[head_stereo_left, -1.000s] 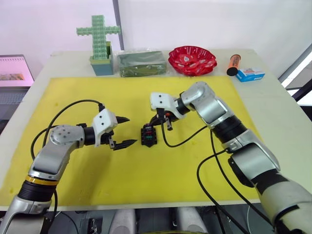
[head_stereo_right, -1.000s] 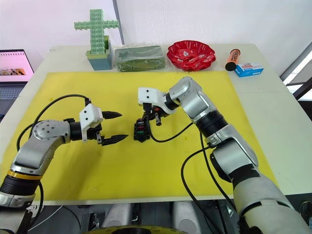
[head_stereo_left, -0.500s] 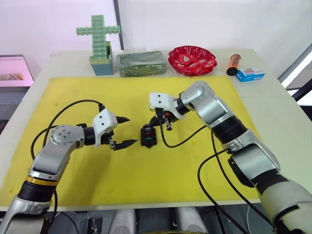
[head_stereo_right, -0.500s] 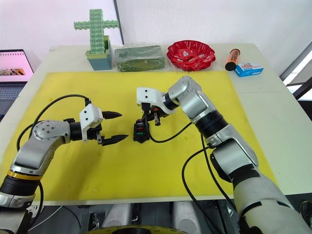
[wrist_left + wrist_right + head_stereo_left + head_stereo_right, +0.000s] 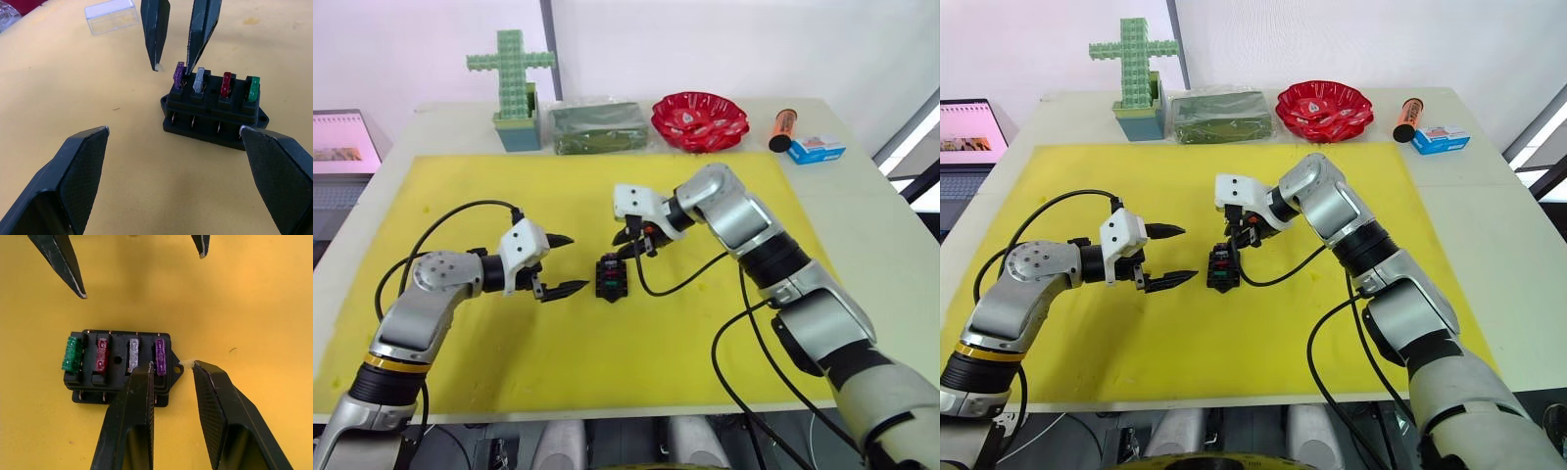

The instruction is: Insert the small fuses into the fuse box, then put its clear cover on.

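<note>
Your right gripper [image 5: 171,364] hovers over the fuse box [image 5: 213,110], fingers parted and empty, straddling the purple fuse [image 5: 179,75] end; all four fuses sit seated in their slots, so insertion looks complete. Your left gripper [image 5: 563,264] waits just beside the box, jaws spread wide and empty. The clear cover [image 5: 110,15] lies beyond the right gripper on the yellow mat [image 5: 705,352], which covers a pale table [image 5: 881,235].
</note>
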Robot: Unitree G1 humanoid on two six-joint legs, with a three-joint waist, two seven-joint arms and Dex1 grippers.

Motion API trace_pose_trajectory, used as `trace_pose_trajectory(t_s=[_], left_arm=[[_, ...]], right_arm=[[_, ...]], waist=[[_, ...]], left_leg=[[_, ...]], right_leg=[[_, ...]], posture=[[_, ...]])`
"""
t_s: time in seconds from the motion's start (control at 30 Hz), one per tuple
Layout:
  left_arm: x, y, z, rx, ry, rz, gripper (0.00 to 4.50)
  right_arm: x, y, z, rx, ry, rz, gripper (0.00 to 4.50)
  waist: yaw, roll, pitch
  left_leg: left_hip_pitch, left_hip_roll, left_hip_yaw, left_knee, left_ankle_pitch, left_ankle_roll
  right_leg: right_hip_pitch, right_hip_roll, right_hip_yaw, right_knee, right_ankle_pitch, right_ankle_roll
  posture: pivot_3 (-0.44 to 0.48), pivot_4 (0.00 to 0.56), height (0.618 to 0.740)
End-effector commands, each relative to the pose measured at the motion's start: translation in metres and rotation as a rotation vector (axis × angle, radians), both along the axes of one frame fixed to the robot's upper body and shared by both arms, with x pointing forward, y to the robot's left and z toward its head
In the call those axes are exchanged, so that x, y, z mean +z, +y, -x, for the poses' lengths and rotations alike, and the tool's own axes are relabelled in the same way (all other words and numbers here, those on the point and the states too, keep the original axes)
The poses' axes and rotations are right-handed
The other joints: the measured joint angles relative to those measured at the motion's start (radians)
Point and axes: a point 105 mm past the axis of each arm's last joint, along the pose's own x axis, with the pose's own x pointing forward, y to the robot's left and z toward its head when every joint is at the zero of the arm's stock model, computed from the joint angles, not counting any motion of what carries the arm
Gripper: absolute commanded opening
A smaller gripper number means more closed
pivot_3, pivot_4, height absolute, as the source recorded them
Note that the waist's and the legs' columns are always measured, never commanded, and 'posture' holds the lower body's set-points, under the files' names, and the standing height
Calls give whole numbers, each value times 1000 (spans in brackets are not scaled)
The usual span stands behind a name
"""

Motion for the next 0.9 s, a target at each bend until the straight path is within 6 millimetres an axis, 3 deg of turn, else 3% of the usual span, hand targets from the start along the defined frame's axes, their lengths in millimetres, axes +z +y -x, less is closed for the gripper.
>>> trace_pose_trajectory(t_s=[0.03,0.6,0.73,0.9], left_arm=[[10,-1,1,-7,-42,3,4500],[11,-1,-1,-7,-47,2,4500],[11,-1,-1,-8,-47,1,4500],[11,0,-1,-8,-47,-2,4500]], right_arm=[[25,3,1,36,-74,-40,1330],[46,2,7,52,-85,-163,1330],[44,3,6,24,-77,-200,106],[44,5,6,-4,-53,-259,48]], waist=[[0,0,0],[0,0,0],[0,0,0],[0,0,0]], left_leg=[[0,0,0,0,0,0],[0,0,0,0,0,0],[0,0,0,0,0,0],[0,0,0,0,0,0]], right_leg=[[0,0,0,0,0,0],[0,0,0,0,0,0],[0,0,0,0,0,0],[0,0,0,0,0,0]], posture=[[0,150,740],[0,150,740],[0,150,740],[0,150,740]])
